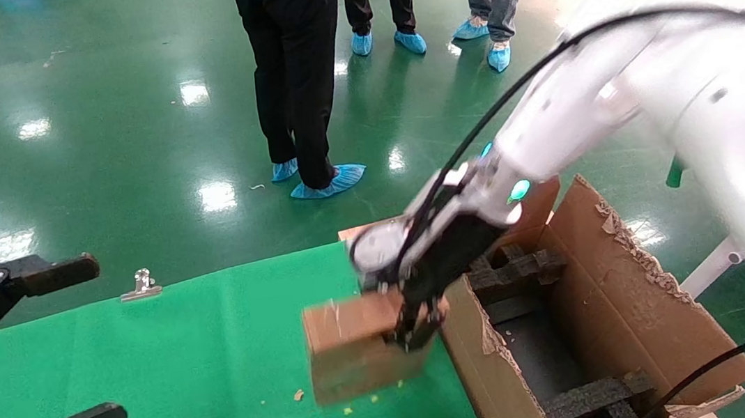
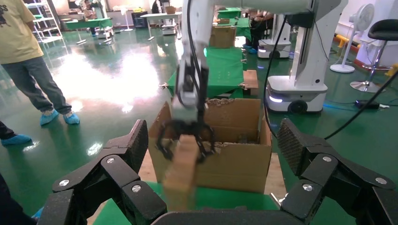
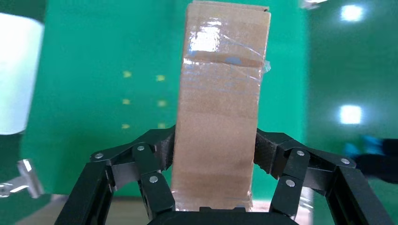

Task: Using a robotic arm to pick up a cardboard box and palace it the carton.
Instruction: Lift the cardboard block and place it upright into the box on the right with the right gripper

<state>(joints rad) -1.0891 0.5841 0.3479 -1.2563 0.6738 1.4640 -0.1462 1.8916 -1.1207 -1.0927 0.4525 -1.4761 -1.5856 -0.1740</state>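
My right gripper (image 1: 419, 324) on the white robotic arm (image 1: 565, 117) is shut on the small taped cardboard box (image 1: 354, 351), holding it in the air above the green table, just left of the carton (image 1: 629, 306). In the right wrist view the cardboard box (image 3: 220, 108) sits squeezed between both pads (image 3: 165, 147). From the left wrist I see the same cardboard box (image 2: 184, 168) hanging in front of the carton (image 2: 234, 159). My left gripper (image 1: 45, 348) is parked at the table's near left, open and empty.
Black foam blocks (image 1: 520, 269) line the carton's inside. A metal clip (image 1: 140, 284) lies at the green table's far edge (image 1: 197, 274). People in blue shoe covers (image 1: 327, 182) stand on the floor beyond. Small yellow scraps (image 1: 350, 411) dot the cloth.
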